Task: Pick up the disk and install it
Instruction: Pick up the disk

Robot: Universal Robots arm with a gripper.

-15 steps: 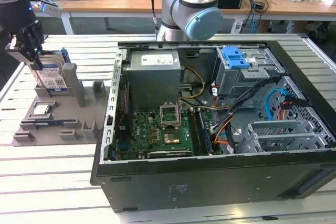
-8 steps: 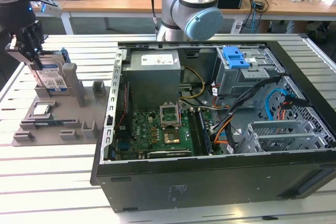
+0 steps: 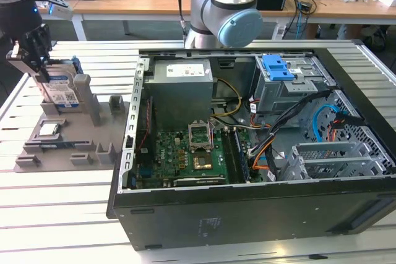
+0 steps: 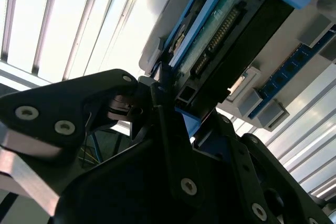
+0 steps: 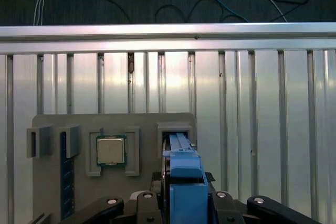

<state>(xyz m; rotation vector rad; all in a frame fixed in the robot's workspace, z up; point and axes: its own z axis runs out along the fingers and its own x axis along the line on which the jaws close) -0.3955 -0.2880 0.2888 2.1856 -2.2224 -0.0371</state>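
The disk (image 3: 63,94) stands on edge in a slot of the grey holder (image 3: 68,146) at the exterior view's left; its white-and-blue label and blue carrier frame show. My gripper (image 3: 44,77) has come down over its top end, one finger on each side, and looks shut on the disk. In the first wrist view the blue carrier of the disk (image 5: 184,174) runs up between the finger links into the holder's slot. The second wrist view has the disk's (image 4: 220,30) circuit side and connector, with my gripper (image 4: 181,111) clamped at its edge.
A small silver processor chip (image 3: 49,130) (image 5: 111,150) lies in its pocket on the holder, with a memory stick (image 5: 66,182) beside it. The open computer case (image 3: 247,122) fills the exterior view's middle and right, a blue bracket (image 3: 276,66) on its drive bay. The arm's base (image 3: 223,10) stands behind the case.
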